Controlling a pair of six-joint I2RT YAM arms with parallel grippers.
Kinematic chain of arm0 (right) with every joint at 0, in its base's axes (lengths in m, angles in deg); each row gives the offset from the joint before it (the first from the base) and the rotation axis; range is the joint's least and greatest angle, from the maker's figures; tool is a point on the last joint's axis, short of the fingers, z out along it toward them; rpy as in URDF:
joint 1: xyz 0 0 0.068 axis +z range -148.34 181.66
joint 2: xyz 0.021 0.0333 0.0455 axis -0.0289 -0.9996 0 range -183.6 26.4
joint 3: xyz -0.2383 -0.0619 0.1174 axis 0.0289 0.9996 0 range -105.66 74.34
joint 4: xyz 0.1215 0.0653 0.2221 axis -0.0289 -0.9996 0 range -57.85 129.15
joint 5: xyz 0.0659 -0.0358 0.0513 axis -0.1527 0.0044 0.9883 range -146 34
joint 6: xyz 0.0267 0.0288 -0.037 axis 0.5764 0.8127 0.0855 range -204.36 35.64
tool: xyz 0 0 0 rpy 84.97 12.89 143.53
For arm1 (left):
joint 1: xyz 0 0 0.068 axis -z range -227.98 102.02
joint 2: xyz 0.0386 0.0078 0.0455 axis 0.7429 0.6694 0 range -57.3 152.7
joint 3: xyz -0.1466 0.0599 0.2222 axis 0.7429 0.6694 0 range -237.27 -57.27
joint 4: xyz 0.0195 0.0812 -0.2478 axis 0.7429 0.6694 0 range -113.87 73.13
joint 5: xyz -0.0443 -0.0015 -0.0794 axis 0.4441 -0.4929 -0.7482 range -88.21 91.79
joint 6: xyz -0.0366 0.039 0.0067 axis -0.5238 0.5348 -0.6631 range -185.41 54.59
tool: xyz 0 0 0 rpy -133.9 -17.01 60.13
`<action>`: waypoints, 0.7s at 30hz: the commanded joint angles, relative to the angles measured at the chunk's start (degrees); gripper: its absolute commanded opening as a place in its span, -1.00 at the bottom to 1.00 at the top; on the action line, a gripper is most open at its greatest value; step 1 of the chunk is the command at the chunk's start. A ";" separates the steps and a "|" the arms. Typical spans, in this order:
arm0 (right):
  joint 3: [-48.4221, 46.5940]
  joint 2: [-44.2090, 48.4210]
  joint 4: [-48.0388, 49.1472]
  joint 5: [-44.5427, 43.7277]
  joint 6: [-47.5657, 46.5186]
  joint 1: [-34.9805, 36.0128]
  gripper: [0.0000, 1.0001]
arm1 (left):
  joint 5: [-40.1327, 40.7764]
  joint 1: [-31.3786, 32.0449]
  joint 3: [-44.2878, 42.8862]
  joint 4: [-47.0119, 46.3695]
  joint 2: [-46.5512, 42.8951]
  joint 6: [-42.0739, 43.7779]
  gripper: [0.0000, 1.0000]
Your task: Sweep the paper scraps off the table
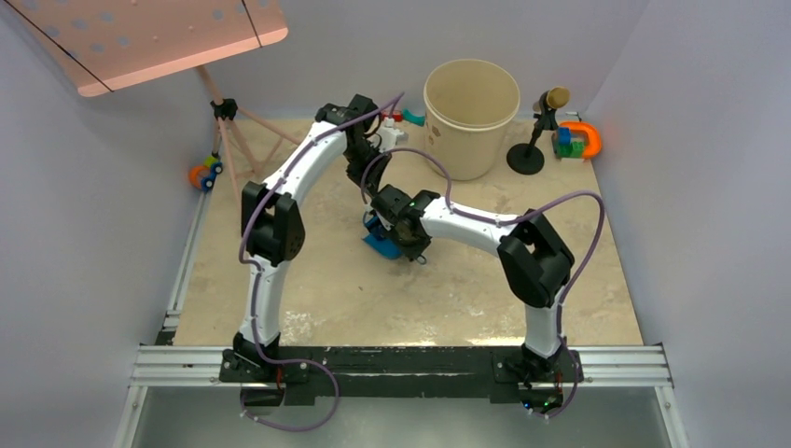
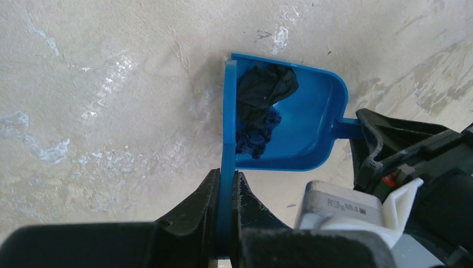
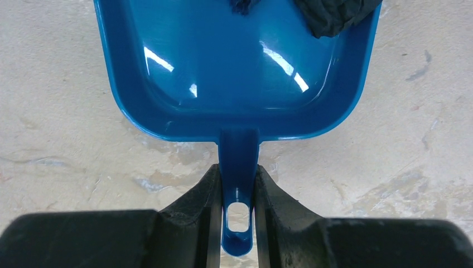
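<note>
A blue plastic dustpan (image 3: pixel 234 72) rests on the beige table (image 1: pixel 326 289) near its middle; it also shows in the top view (image 1: pixel 381 245). My right gripper (image 3: pixel 238 192) is shut on the dustpan's handle. My left gripper (image 2: pixel 227 192) is shut on a flat blue brush (image 2: pixel 227 139), seen edge-on, which stands across the dustpan's mouth (image 2: pixel 230 100). Inside the pan lie paper scraps: a black wad (image 2: pixel 262 86) and a dark blue wad (image 2: pixel 256 134). The black wad (image 3: pixel 334 14) also shows in the right wrist view. In the top view both grippers are bunched over the pan.
A tall beige bucket (image 1: pixel 471 117) stands at the back of the table. Right of it are a black figure on a round stand (image 1: pixel 534 140) and colourful toys (image 1: pixel 578 140). More toys lie behind the left arm (image 1: pixel 399 119) and off the left edge (image 1: pixel 205 173).
</note>
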 commanded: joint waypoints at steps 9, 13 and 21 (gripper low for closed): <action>15.68 9.52 15.79 -7.39 4.60 0.31 -1.00 | 2.06 0.71 1.30 4.20 -13.49 -8.46 -1.00; 18.01 10.79 17.49 -9.02 5.72 0.87 -1.00 | 6.93 -0.13 5.00 0.54 -19.03 -10.52 -1.00; 20.73 16.81 18.58 -11.94 7.22 1.37 -1.00 | 11.56 -5.11 16.66 -8.23 -30.79 -18.35 -1.00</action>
